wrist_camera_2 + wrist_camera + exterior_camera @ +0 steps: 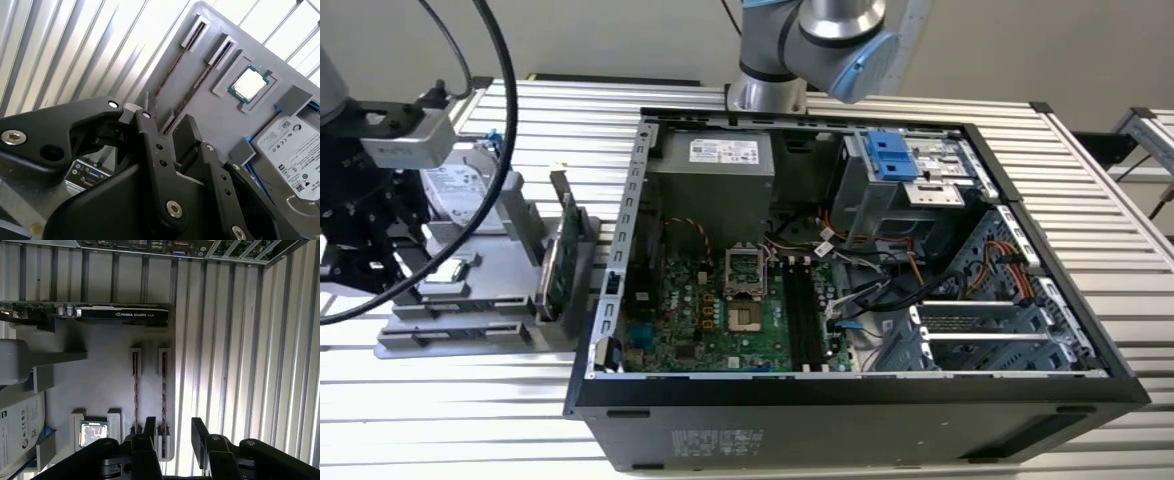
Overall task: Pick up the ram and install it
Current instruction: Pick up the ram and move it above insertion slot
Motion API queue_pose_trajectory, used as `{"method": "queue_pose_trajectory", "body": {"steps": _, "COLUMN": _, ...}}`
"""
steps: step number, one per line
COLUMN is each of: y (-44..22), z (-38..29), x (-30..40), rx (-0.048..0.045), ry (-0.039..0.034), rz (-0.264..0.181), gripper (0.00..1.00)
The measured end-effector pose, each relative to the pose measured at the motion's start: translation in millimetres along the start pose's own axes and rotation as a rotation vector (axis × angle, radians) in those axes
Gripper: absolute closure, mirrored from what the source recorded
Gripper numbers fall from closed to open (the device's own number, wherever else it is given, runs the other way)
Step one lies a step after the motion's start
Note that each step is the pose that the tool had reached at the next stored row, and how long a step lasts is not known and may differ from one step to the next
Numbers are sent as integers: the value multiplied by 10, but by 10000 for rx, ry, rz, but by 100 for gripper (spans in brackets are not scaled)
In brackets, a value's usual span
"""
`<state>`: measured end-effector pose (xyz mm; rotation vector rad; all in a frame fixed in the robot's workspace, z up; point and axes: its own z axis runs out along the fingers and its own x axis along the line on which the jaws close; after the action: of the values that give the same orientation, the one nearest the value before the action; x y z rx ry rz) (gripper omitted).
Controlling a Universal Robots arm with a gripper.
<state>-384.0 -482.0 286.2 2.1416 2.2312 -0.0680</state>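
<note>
Ram (163,390) on edge in gray rack (100,385) slot. My hand (174,432) spread, straddling one end of it. Rack at nine o'clock of computer case (854,420), exterior view. Reckon ram light, stiff, fragile: pinch flat faces by top edge, spare contacts.

Ram (163,400) on edge in gray tray (100,385)

Jaws spread apart, pointing downward
</note>
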Motion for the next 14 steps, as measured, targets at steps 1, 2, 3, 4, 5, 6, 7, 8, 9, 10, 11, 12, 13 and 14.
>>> {"method": "queue_pose_trajectory", "body": {"steps": 1, "y": 0, "z": 15, "x": 1, "rx": -3, "ry": -3, "rz": 13, "gripper": 0}}
{"method": "queue_pose_trajectory", "body": {"steps": 2, "y": 0, "z": 28, "x": 2, "rx": -5, "ry": -5, "rz": 25, "gripper": 0}}
{"method": "queue_pose_trajectory", "body": {"steps": 3, "y": 0, "z": 41, "x": 3, "rx": -7, "ry": -6, "rz": 34, "gripper": 0}}
{"method": "queue_pose_trajectory", "body": {"steps": 4, "y": 0, "z": 54, "x": 3, "rx": -9, "ry": -8, "rz": 38, "gripper": 0}}
{"method": "queue_pose_trajectory", "body": {"steps": 5, "y": 0, "z": 66, "x": 4, "rx": -9, "ry": -11, "rz": 42, "gripper": 0}}
{"method": "queue_pose_trajectory", "body": {"steps": 6, "y": 0, "z": 79, "x": 5, "rx": -12, "ry": -14, "rz": 46, "gripper": 0}}
{"method": "queue_pose_trajectory", "body": {"steps": 7, "y": -1, "z": 90, "x": 6, "rx": -14, "ry": -17, "rz": 48, "gripper": 0}}
{"method": "queue_pose_trajectory", "body": {"steps": 8, "y": 0, "z": 106, "x": 7, "rx": -18, "ry": -19, "rz": 51, "gripper": 0}}
{"method": "queue_pose_trajectory", "body": {"steps": 9, "y": 0, "z": 120, "x": 8, "rx": -20, "ry": -21, "rz": 52, "gripper": 0}}
{"method": "queue_pose_trajectory", "body": {"steps": 10, "y": 0, "z": 135, "x": 9, "rx": -21, "ry": -23, "rz": 52, "gripper": 0}}
{"method": "queue_pose_trajectory", "body": {"steps": 11, "y": -1, "z": 148, "x": 10, "rx": -21, "ry": -26, "rz": 52, "gripper": 0}}
{"method": "queue_pose_trajectory", "body": {"steps": 12, "y": 0, "z": 164, "x": 11, "rx": -22, "ry": -29, "rz": 52, "gripper": 0}}
{"method": "queue_pose_trajectory", "body": {"steps": 13, "y": 0, "z": 180, "x": 12, "rx": -21, "ry": -32, "rz": 52, "gripper": 0}}
{"method": "queue_pose_trajectory", "body": {"steps": 14, "y": 0, "z": 195, "x": 13, "rx": -21, "ry": -35, "rz": 52, "gripper": 0}}
